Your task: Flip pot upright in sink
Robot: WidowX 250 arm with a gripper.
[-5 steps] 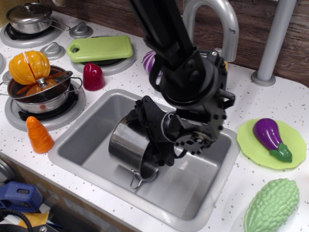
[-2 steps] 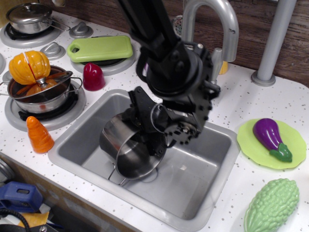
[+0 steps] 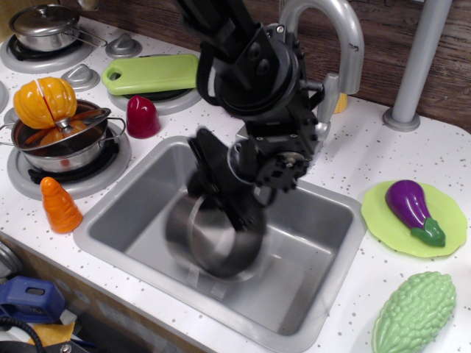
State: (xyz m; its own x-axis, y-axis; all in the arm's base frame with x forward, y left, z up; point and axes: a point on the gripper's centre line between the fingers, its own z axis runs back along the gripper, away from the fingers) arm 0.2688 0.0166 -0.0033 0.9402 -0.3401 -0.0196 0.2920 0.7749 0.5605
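Note:
The shiny steel pot (image 3: 213,244) is in the grey sink (image 3: 315,235), left of the middle. It is blurred by motion, still tipped well over, with its opening toward the front right. My black gripper (image 3: 221,193) reaches down from above onto the pot's far rim and looks shut on it. The blur hides the fingertips. The arm and wrist cover the back of the sink.
A silver faucet (image 3: 327,29) arches behind the sink. To the left are a red toy (image 3: 142,116), a green board (image 3: 152,73), a pan with orange food (image 3: 62,147) and an orange cone (image 3: 59,206). An eggplant on a plate (image 3: 412,207) and a green gourd (image 3: 413,312) lie to the right.
The pot has turned a little but is still tipped over, mouth toward the front right. The gripper and wrist have barely moved.

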